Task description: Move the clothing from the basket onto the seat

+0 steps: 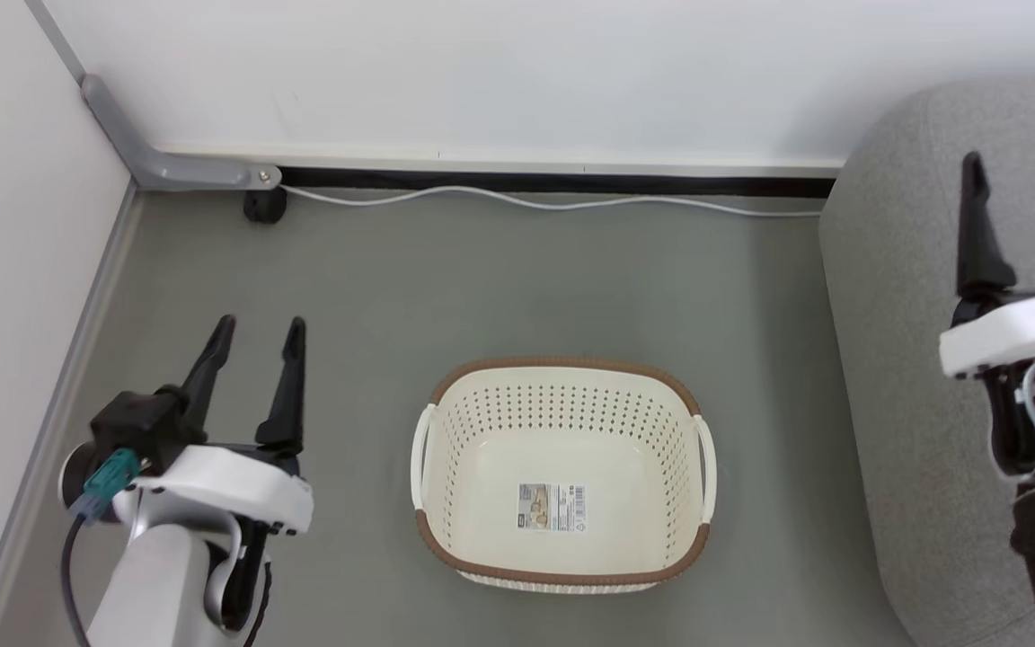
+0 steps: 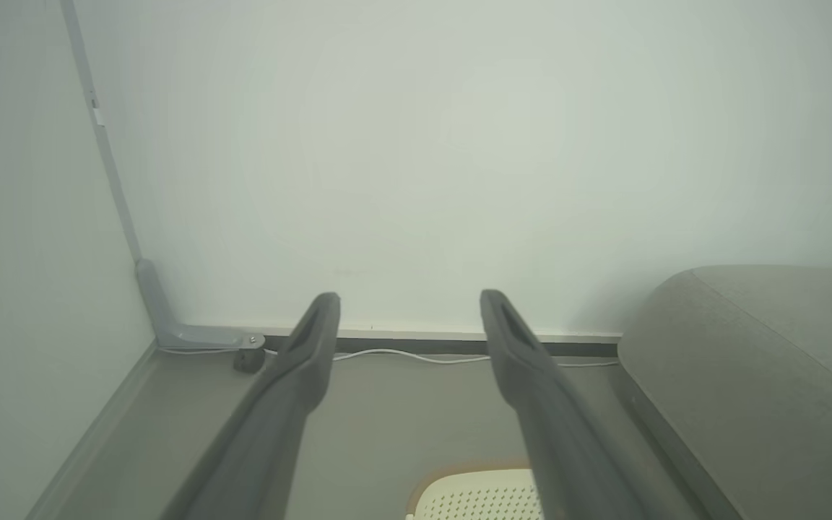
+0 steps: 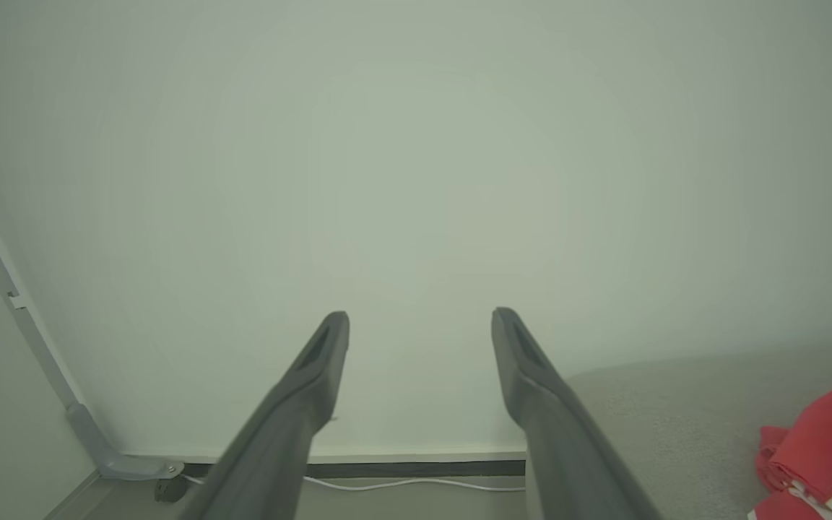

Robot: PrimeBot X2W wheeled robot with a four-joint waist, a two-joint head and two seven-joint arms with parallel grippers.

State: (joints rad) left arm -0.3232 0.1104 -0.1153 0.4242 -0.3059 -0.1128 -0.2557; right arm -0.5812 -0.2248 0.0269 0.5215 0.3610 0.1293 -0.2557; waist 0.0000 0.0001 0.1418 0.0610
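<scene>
Basket (image 1: 562, 363) sits on the grey floor (image 1: 482, 288), low in the head view toward 6 o'clock. It is empty, with nothing covering the paper label (image 1: 552, 507) on its bottom. A bare basket suggests the move is done or nearly so.

Clothing (image 3: 820, 440): red fabric with white trim lies bunched on the seat (image 1: 913, 314), at 4 o'clock in the right wrist view. A speck of the same red shows at 3 o'clock in the left wrist view.

Left tool (image 1: 260, 321) is at 9 o'clock from the basket, fingers spread, nothing between them. Right tool (image 1: 1012, 158) is at 2 o'clock from the basket, over the seat's near edge, also spread and empty. Both point toward the wall at 12 o'clock and stand well apart from the basket — both are on the move, with the fingers clear of rim and fabric.

Hard to make out:
- The clothing is cut by the frame edge, so I cannot tell whether it is one garment or two.
- The seat runs out of the head view at 3 o'clock, and the right forearm covers part of it near 4 o'clock.
- Whether the right tool touches the seat or hangs above it, I cannot tell.
- A white cable (image 1: 526, 199) runs along the skirting; its ends are out of sight.
</scene>
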